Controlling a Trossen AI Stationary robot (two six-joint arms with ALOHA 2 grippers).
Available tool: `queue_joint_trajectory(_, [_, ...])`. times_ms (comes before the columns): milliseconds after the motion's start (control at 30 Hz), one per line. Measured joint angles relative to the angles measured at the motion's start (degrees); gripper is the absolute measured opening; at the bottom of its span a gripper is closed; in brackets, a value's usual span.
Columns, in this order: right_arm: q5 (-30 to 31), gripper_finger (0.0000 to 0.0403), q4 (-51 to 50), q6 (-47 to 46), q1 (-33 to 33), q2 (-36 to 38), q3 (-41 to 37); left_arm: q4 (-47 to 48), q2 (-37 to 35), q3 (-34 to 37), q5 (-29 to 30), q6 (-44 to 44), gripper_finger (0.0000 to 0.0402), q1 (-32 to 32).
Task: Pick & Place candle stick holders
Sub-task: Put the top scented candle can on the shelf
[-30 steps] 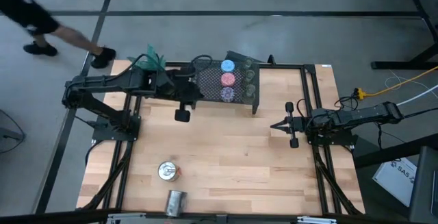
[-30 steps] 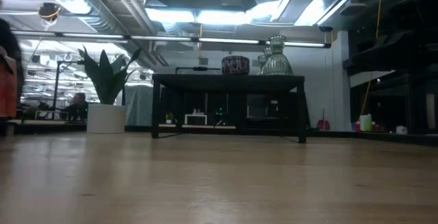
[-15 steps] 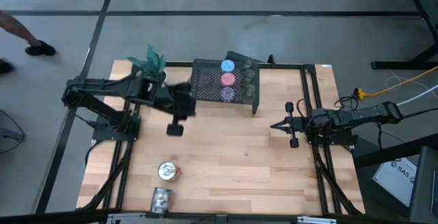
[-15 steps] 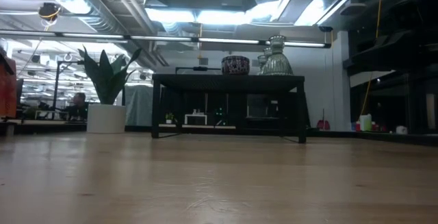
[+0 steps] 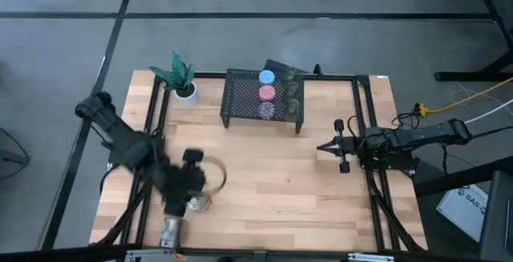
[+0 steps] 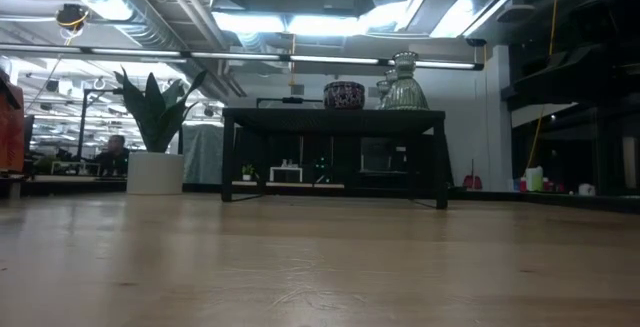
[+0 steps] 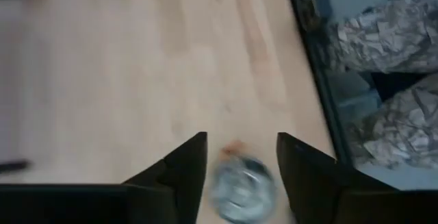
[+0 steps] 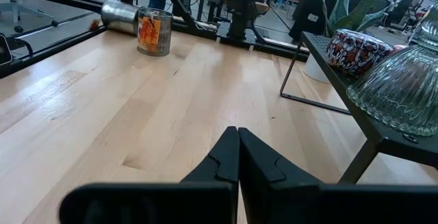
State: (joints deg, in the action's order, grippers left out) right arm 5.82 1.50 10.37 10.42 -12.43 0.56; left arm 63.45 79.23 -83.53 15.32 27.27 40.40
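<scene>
Above the near left part of the table (image 5: 264, 174) my left gripper (image 7: 239, 172) is spread, and between its fingers I see a silvery holder (image 7: 241, 183) standing on the wood. A second silvery holder (image 5: 170, 231) lies at the near edge. My right gripper (image 8: 237, 159) is pressed together and waits at the right side. On the black mesh rack (image 5: 240, 95) rest the blue (image 5: 267, 77), pink (image 5: 267, 93) and purple (image 5: 266, 110) holders.

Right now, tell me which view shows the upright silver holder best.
The right wrist view: the upright silver holder stands unobstructed, orange marks clear. High view: the left arm partly covers it. Left wrist view: blurred. Low view: absent.
</scene>
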Motion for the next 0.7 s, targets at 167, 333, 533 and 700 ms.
queue_joint_trajectory(167, [0.00,0.0003,0.00,0.00,-0.01,0.00,0.01,2.28,5.59,0.00,-0.01,12.57,0.0201,9.60])
queue_joint_trajectory(333, [0.00,0.0003,0.00,0.00,-0.01,0.00,0.00,3.09,11.65,0.04,-1.35,20.96,0.0220,15.87])
queue_joint_trajectory(533, [0.00,0.0003,0.00,0.00,-0.01,0.00,0.00,3.17,17.44,0.04,0.54,23.59,0.0228,19.73])
queue_joint_trajectory(700, [-0.01,0.0003,0.00,0.01,0.01,0.00,0.01,3.14,19.98,0.04,0.25,25.38,0.0226,20.42])
